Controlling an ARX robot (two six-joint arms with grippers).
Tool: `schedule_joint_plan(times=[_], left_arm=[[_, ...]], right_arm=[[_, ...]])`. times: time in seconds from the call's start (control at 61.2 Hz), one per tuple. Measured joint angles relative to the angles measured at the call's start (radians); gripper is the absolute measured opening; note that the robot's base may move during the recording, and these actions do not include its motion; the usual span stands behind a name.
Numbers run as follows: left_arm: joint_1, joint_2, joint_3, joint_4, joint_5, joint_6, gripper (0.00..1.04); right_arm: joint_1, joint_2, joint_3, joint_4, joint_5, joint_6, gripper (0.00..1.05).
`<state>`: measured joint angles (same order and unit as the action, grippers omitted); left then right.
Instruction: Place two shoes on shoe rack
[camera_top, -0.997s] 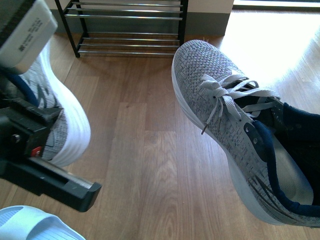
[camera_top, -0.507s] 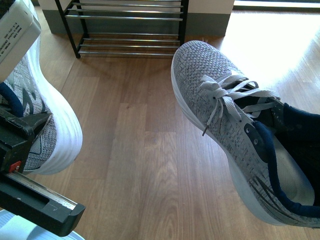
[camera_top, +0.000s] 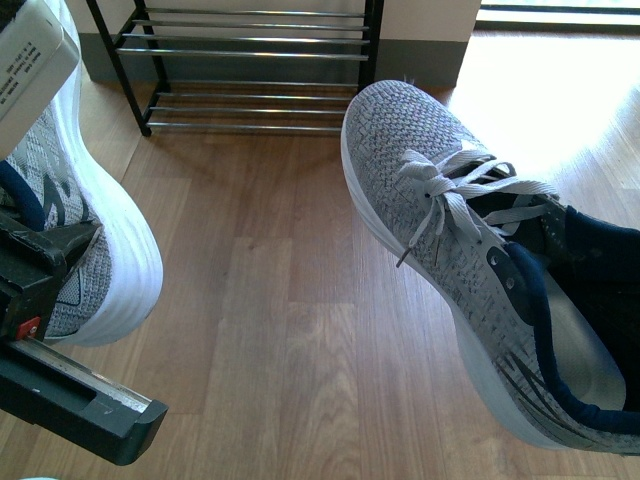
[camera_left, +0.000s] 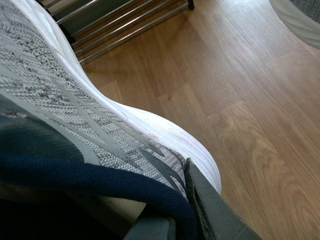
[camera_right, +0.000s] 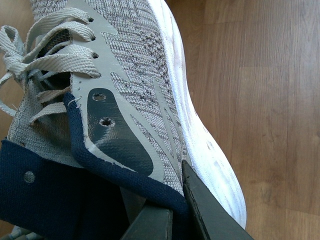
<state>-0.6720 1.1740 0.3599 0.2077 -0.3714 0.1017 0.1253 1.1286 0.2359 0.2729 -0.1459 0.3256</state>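
Over wood floor, left sneaker, right sneaker, shoe rack by wall

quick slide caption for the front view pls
Left sneaker and right sneaker held above the wood floor, toes toward the shoe rack ahead.

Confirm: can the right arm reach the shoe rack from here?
Probably yes: only bare floor lies between the right sneaker and the shoe rack. The right claw is shut on that sneaker.

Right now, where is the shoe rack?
In the front view the shoe rack stands on the wooden floor up ahead, left of centre, beyond the left grey sneaker and the right grey sneaker, touching neither.
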Motion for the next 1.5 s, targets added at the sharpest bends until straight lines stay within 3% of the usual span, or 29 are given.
schedule_joint_plan(times=[1.504], left_arm=[[-0.007, -0.002, -0.002, -0.001, 0.012, 0.009, 0.02]], right_arm=[[-0.002, -0.003, 0.0, 0.0, 0.011, 0.0, 0.01]])
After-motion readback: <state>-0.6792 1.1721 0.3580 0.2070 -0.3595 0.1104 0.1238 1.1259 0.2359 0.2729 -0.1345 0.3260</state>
